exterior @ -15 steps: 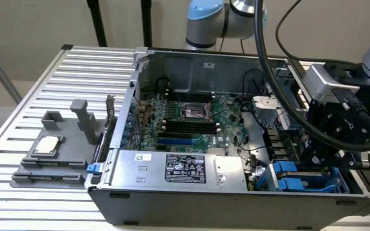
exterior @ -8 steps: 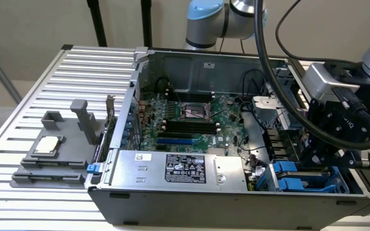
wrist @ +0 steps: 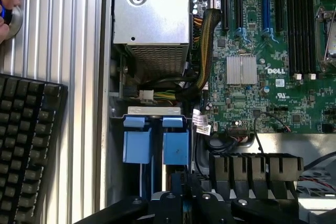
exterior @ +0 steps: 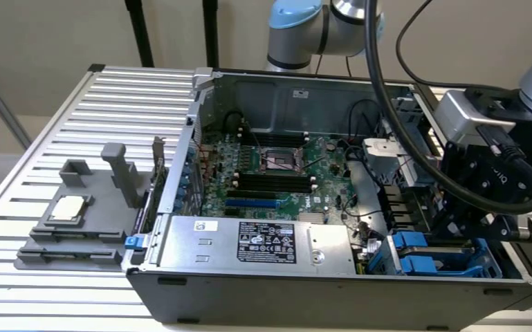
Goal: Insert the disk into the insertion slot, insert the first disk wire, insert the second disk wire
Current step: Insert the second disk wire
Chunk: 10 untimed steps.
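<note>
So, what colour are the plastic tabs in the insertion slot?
Bright blue. The insertion slot and its tabs show best in the wrist view.

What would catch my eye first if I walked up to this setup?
Probably the opened computer case on the slatted table, its green motherboard bare in the middle. Next, the bright blue drive bay in the corner at the exterior view's right, with the robot's black gripper right above it.

Insertion slot (exterior: 429, 257): drive bay with bright blue plastic rails and tabs, dark metal frame, in case's front corner at exterior view's right, just beside grey power-supply box. In wrist view, slot (wrist: 155, 140) shows two blue tabbed blocks side by side. Whether disk sits inside: cannot tell.
</note>
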### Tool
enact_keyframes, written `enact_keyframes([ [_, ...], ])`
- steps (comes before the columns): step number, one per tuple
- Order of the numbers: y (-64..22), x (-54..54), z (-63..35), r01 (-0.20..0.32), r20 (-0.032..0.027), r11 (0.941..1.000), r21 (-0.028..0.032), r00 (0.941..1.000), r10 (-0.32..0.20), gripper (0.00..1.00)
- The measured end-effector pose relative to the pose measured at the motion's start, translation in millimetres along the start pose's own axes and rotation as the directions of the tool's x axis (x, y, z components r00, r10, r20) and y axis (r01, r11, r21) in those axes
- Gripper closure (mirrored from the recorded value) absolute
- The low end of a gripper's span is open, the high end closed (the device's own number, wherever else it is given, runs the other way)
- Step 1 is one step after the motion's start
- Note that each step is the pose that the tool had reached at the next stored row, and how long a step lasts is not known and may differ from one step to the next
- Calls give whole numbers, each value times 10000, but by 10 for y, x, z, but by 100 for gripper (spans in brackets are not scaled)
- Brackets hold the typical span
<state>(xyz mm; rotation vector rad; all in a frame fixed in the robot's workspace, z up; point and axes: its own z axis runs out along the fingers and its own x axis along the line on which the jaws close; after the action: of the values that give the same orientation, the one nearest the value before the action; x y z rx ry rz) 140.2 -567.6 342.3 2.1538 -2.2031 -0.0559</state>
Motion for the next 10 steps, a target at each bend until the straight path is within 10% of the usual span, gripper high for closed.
enact_keyframes([
  [10,-2,0,19,0,5,10000,0,10000,0,84],
])
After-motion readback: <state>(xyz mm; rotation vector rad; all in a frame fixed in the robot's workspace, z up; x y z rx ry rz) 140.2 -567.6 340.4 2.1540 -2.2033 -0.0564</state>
